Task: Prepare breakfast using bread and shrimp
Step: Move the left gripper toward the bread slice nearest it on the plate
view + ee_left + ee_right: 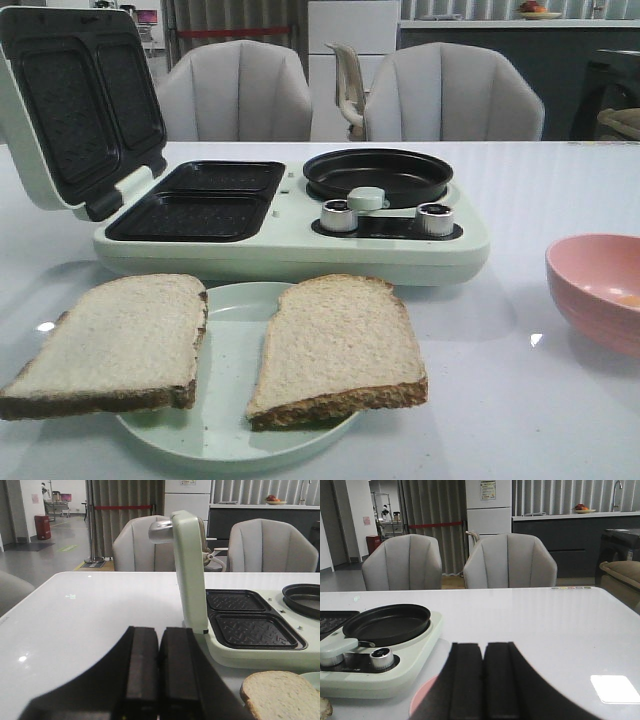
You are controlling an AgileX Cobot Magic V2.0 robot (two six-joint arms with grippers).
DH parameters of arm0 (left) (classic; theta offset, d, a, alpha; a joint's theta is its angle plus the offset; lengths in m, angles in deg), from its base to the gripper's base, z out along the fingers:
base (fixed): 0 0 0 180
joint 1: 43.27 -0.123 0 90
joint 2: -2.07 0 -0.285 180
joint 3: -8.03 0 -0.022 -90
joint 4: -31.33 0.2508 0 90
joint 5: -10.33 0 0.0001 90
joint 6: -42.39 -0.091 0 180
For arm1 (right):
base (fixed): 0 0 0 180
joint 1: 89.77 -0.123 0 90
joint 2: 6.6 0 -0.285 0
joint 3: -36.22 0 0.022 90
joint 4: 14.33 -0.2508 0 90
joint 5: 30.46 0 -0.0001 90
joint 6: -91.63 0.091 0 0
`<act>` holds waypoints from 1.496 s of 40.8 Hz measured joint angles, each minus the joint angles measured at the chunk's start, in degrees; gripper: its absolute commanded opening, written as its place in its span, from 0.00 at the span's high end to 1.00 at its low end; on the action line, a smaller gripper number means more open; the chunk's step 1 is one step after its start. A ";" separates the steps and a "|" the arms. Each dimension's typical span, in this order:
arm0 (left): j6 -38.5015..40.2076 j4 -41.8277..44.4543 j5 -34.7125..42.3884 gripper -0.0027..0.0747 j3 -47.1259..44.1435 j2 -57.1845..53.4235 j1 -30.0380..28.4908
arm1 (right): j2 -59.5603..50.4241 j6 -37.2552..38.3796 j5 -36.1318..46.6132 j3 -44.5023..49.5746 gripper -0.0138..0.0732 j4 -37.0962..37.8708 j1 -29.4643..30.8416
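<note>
Two bread slices lie side by side on a pale green plate point(235, 370) at the front, the left slice point(115, 340) overhanging the rim and the right slice point(335, 345) on it. A small orange bit point(627, 299) shows inside the pink bowl point(600, 285); I cannot tell whether it is the shrimp. Neither gripper shows in the front view. My left gripper point(160, 635) is shut and empty, raised over the table left of the bread point(282, 695). My right gripper point(483, 650) is shut and empty above the pink bowl point(422, 700).
A pale green breakfast maker point(290, 245) stands behind the plate, its lid point(75, 100) raised at the left over two black grill plates point(200, 200). A round black pan point(380, 172) and two knobs point(435, 218) are on its right half. Grey chairs point(450, 95) stand behind the table.
</note>
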 measured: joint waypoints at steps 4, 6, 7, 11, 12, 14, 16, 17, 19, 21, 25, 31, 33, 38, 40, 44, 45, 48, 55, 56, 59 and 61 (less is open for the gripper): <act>0.00 0.00 0.00 0.84 0.00 0.00 0.00 | 0.00 0.00 0.00 0.00 0.79 0.00 0.00; 0.00 0.00 0.00 0.84 0.00 0.00 0.00 | 0.00 0.00 0.00 0.00 0.79 0.00 0.00; 0.00 0.00 0.00 0.84 0.00 0.00 0.00 | 0.00 0.00 0.00 0.00 0.79 0.00 0.00; 0.00 0.00 0.00 0.84 0.00 0.00 0.00 | 0.00 0.00 0.00 0.00 0.79 0.00 0.00; 0.00 0.00 0.00 0.84 0.00 0.00 0.00 | 0.00 0.00 0.00 0.00 0.79 0.00 0.00; 0.00 0.00 0.00 0.84 0.00 0.00 0.00 | 0.00 0.00 0.00 0.00 0.79 0.00 0.00; 0.00 0.00 0.00 0.84 0.00 0.00 0.00 | 0.00 0.00 0.00 0.00 0.79 0.00 0.00; 0.00 0.00 0.00 0.84 0.00 0.00 0.00 | 0.00 0.00 0.00 0.00 0.79 0.00 0.00; 0.00 0.00 0.00 0.84 0.00 0.00 0.00 | 0.00 0.00 0.00 0.00 0.79 0.00 0.00; 0.00 0.00 0.00 0.84 0.00 0.00 0.00 | 0.00 0.00 0.00 0.00 0.79 0.00 0.00; 0.00 0.00 0.00 0.84 0.00 0.00 0.00 | 0.00 0.00 0.00 0.00 0.79 0.00 0.00; 0.00 0.00 0.00 0.84 0.00 0.00 0.00 | 0.00 0.00 0.00 0.00 0.79 0.00 0.00; 0.00 0.00 0.00 0.84 0.00 0.00 0.00 | 0.00 0.00 0.00 0.00 0.79 0.00 0.00; 0.00 0.00 1.77 0.84 0.00 0.00 0.00 | 0.00 0.00 0.23 0.00 0.79 0.00 0.00; 0.00 0.00 2.89 0.84 0.00 0.00 0.00 | 0.00 0.00 0.57 0.00 0.79 0.00 0.00; 0.00 0.00 4.52 0.84 0.00 0.00 0.00 | 0.00 0.00 -0.10 -0.38 0.79 0.00 0.00; 0.00 0.00 4.51 0.84 0.00 0.00 0.00 | 0.00 0.00 -0.66 -0.94 0.79 0.00 0.00; 0.00 0.00 4.21 0.84 0.78 0.00 0.00 | 0.00 0.00 -3.38 -3.93 0.79 0.00 0.00; 0.00 0.00 0.60 0.84 9.88 0.00 0.00 | 0.00 0.00 -10.65 -14.17 0.79 0.25 0.00; 0.00 0.00 -0.28 0.84 11.46 0.10 0.00 | 0.00 0.00 -11.76 -15.41 0.79 0.54 0.00; 0.00 1.01 -4.35 0.84 17.53 1.41 0.00 | 1.23 0.00 -14.15 -20.07 0.79 1.24 0.00; 0.00 1.78 -7.29 0.84 21.50 3.42 0.00 | 2.89 0.00 -15.97 -22.87 0.79 1.65 0.00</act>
